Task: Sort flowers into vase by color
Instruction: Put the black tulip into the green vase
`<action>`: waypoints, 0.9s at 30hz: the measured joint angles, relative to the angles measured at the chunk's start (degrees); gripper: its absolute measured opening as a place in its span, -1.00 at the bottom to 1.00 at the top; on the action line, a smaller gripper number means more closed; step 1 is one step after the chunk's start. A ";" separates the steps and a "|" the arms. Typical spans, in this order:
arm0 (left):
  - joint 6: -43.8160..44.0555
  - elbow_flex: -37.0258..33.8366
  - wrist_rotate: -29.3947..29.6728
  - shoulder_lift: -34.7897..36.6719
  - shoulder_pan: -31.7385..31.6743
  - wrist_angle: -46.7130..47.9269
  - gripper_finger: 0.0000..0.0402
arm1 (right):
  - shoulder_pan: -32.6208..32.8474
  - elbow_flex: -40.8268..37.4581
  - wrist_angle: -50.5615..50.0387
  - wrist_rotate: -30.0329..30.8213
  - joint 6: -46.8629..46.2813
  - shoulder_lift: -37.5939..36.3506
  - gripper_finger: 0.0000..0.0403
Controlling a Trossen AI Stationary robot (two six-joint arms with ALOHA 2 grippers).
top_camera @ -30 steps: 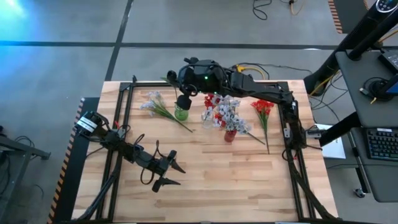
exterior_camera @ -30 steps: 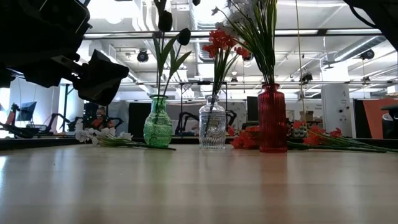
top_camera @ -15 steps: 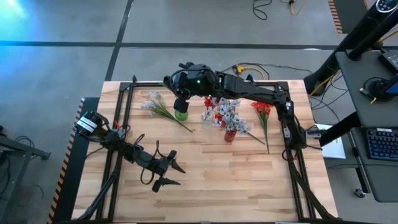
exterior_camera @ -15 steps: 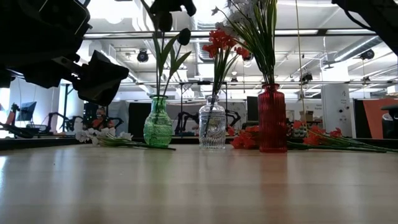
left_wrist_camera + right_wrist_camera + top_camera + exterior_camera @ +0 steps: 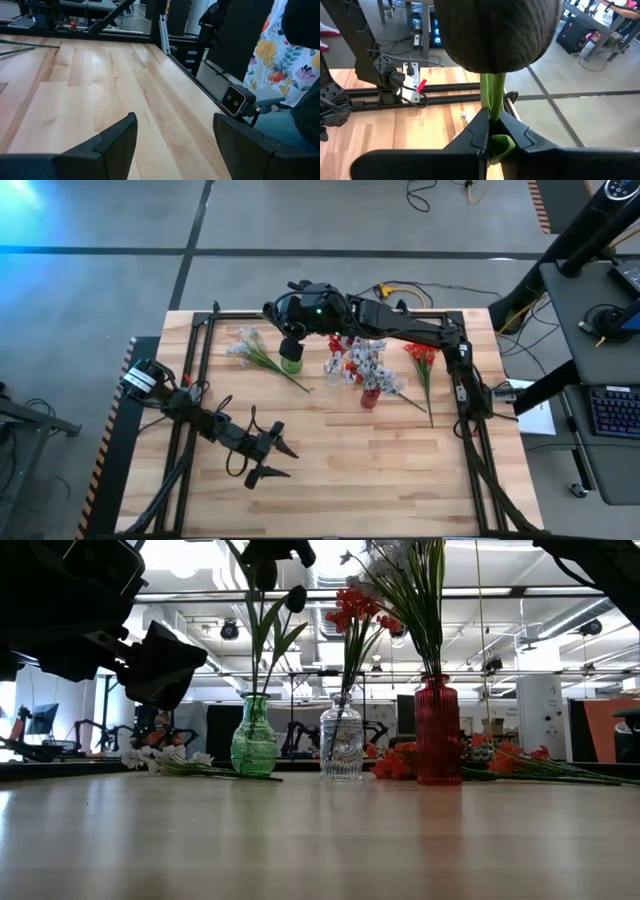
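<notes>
Wooden worktop (image 5: pixel 380 470): right gripper (image 5: pixel 492 131) clamped on dark-bud stem (image 5: pixel 492 97) over green vase (image 5: pixel 291 362), my 12 o'clock; early release drops it outside; left gripper (image 5: pixel 268 458) apart, idle

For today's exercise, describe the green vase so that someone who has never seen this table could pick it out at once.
Start at the far side of the wooden table, where three vases stand in a row. The green vase is the end one, beside the loose pale flowers and under the right hand. Its neighbours are clear and red glass; it alone holds dark buds.
</notes>
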State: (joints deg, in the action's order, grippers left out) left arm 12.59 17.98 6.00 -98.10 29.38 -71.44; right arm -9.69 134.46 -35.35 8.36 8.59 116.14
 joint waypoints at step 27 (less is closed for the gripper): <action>0.00 0.00 0.00 0.00 0.01 -0.02 0.21 | -0.11 -5.28 3.95 0.07 0.36 0.04 -0.91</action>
State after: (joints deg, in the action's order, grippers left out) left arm 12.58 17.98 6.00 -98.10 29.39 -71.46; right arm -9.80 129.19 -31.40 8.43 8.95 116.18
